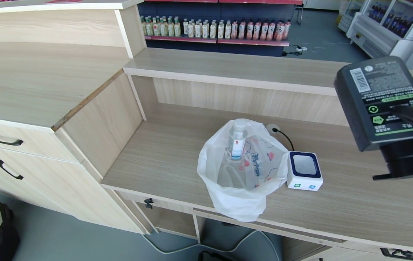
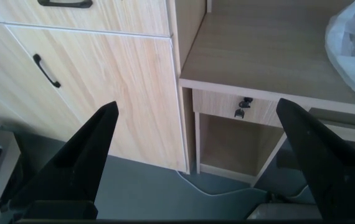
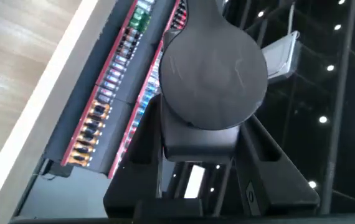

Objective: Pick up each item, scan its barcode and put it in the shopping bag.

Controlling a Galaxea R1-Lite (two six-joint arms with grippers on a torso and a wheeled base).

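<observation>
Two end effectors to cover: the left end effector (image 2: 197, 106) hangs spread wide with nothing in it, held well above counter height, the cabinet doors (image 2: 103, 93) beside the counter (image 1: 162, 159) seen beyond its fingers. Mid-counter sits the white shopping bag (image 1: 228, 195), mouth open, with a clear bottle (image 1: 237, 139) standing inside. Just right of it is the scanner (image 1: 304, 169) (white box, window facing up). Far right, the right end effector (image 1: 407, 115) is clamped on a dark container (image 1: 373, 90) held above the counter, barcode label facing the head camera.
</observation>
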